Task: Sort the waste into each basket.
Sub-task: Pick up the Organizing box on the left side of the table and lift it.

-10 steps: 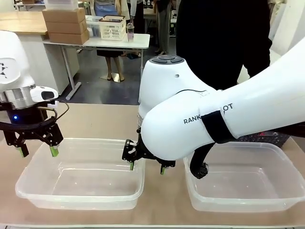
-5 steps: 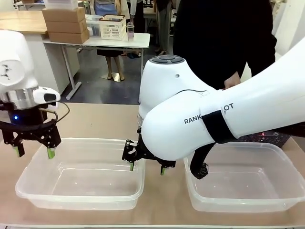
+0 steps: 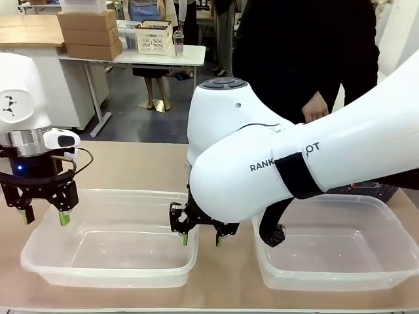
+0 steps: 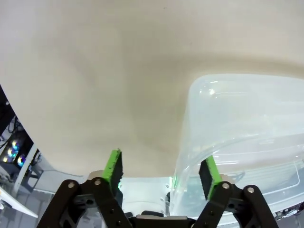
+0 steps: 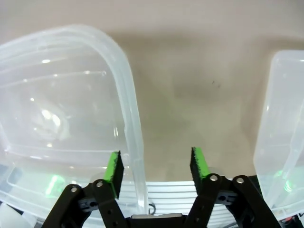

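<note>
Two see-through baskets stand side by side on the tan table: the left basket [image 3: 105, 275] and the right basket [image 3: 340, 275]. Both look empty, and the waste is out of view. My left gripper [image 3: 44, 218] hangs open over the left basket's left end, and its fingers straddle that wall [image 4: 190, 123]. My right gripper [image 3: 201, 239] is open astride the left basket's right rim [image 5: 130, 118], with one fingertip inside and one over the gap between the baskets. In the wrist views, the left gripper [image 4: 161, 173] and the right gripper [image 5: 155, 168] hold nothing.
A person in black stands at the far side, one hand [image 3: 315, 104] hanging above the table. A dark object [image 3: 366, 190] lies behind the right basket. My right arm's bulky white link [image 3: 262, 163] crosses the middle of the table.
My left gripper has shifted left and slightly down at the left basket's end. My right gripper's fingers have drawn a little closer and dropped. The person's hand has come into view.
</note>
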Controlling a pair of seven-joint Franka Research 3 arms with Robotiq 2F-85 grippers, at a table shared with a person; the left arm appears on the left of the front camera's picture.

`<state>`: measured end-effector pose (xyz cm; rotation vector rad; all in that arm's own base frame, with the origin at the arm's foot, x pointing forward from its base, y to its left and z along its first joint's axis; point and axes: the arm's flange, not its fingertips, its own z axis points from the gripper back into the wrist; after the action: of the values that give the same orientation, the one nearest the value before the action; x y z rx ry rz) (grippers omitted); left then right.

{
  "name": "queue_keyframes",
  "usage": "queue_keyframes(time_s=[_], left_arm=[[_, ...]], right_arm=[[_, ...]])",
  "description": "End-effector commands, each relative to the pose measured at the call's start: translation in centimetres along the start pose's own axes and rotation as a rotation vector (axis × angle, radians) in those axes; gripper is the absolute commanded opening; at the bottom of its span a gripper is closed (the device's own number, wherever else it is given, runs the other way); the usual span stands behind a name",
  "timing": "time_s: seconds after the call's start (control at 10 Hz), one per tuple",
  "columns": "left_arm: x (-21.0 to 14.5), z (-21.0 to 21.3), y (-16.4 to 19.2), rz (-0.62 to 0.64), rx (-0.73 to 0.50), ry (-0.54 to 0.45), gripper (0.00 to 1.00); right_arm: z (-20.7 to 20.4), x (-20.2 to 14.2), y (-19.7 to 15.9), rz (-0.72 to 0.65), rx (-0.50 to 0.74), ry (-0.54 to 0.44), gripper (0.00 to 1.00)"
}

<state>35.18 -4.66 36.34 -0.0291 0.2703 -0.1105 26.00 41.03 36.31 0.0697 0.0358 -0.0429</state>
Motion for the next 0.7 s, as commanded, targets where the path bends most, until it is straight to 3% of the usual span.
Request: queue_keyframes(time_s=[0.0, 0.1, 0.2, 0.3, 0.4, 0.6], left_arm=[[-3.23, -2.83, 0.44, -0.04, -0.049, -0.03, 0.0], [-3.32, -2.82, 0.48, -0.051, -0.055, -0.035, 0.35], [-3.4, -2.66, 0.47, -0.059, -0.08, -0.046, 0.0], [-3.5, -2.51, 0.39, -0.069, -0.086, -0.057, 0.13], [-3.5, -2.52, 0.37, -0.075, -0.084, -0.057, 0.0], [-3.6, -2.69, 0.58, -0.081, -0.088, -0.056, 0.0]], right_arm=[[0.77, 0.16, 0.08, 0.012, 0.018, 0.038, 0.0], [0.89, 0.12, 0.14, 0.007, 0.019, 0.028, 0.0], [1.05, 0.09, 0.15, -0.001, 0.018, 0.017, 0.0], [1.25, -0.01, 0.17, -0.006, 0.023, 0.005, 0.05], [1.27, 0.0, 0.15, -0.007, 0.027, 0.004, 0.0], [1.21, -0.05, 0.05, -0.018, 0.028, 0.009, 0.0]])
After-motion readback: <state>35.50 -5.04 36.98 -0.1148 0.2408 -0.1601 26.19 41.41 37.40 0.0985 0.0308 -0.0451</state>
